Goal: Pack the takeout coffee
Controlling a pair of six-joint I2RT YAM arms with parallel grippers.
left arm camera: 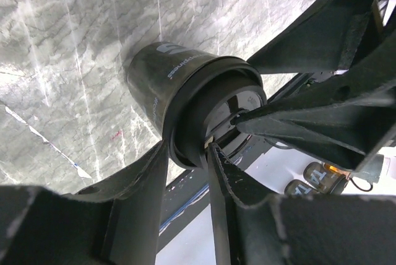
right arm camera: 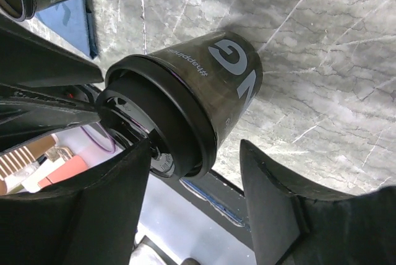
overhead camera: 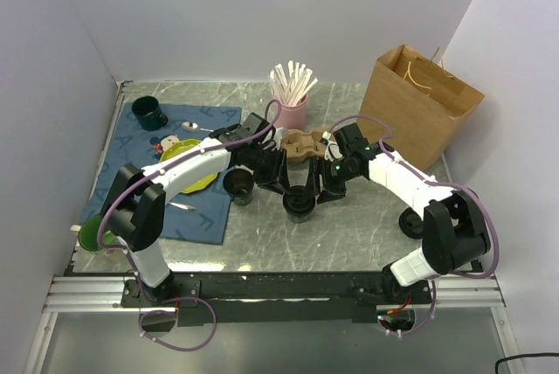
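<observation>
A black takeout coffee cup [overhead camera: 299, 205] with a black lid [left arm camera: 201, 113] stands on the marble table between both arms. My left gripper [left arm camera: 185, 166] is partly open at the lid's rim, one finger outside the rim and the other on the lid's top. From the other side my right gripper [right arm camera: 195, 160] straddles the lidded cup [right arm camera: 210, 73]; its jaws are open, the left finger by the lid [right arm camera: 164, 119] and the right finger apart from the cup wall. In the top view the left gripper [overhead camera: 284, 183] and right gripper [overhead camera: 316, 189] meet over the cup.
A second black cup [overhead camera: 238, 185] without a lid stands left of it, by the blue mat [overhead camera: 196, 217]. Behind are a cardboard cup carrier [overhead camera: 301, 145], a pink cup of stirrers [overhead camera: 293, 103] and an open brown paper bag [overhead camera: 419, 103]. A black disc [overhead camera: 410, 221] lies at the right.
</observation>
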